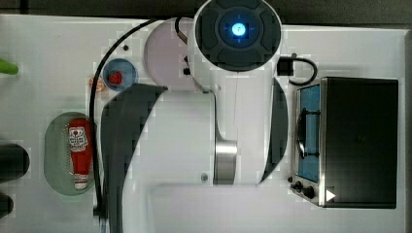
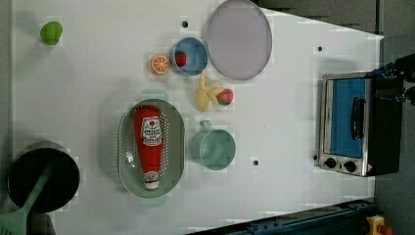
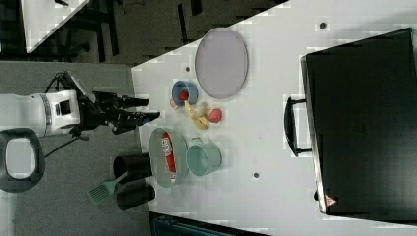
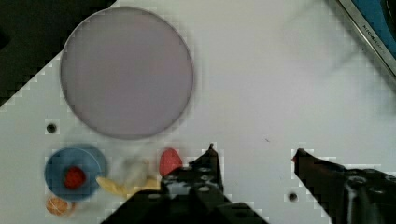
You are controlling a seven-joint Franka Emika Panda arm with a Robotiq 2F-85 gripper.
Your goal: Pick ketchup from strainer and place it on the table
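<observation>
The ketchup, a red squeeze bottle with a white cap, lies lengthwise in the pale green strainer on the white table. The top view shows the ketchup in the strainer at the top view's left, beside my arm's bulk. In the right view my gripper hangs well off the tabletop, apart from the ketchup and strainer. In the wrist view my gripper is open with bare table between its fingers.
A grey-lilac plate, a blue bowl holding a strawberry, an orange slice, a banana and a teal cup stand near the strainer. A toaster oven fills the left view's right. A black pot holds a green spatula.
</observation>
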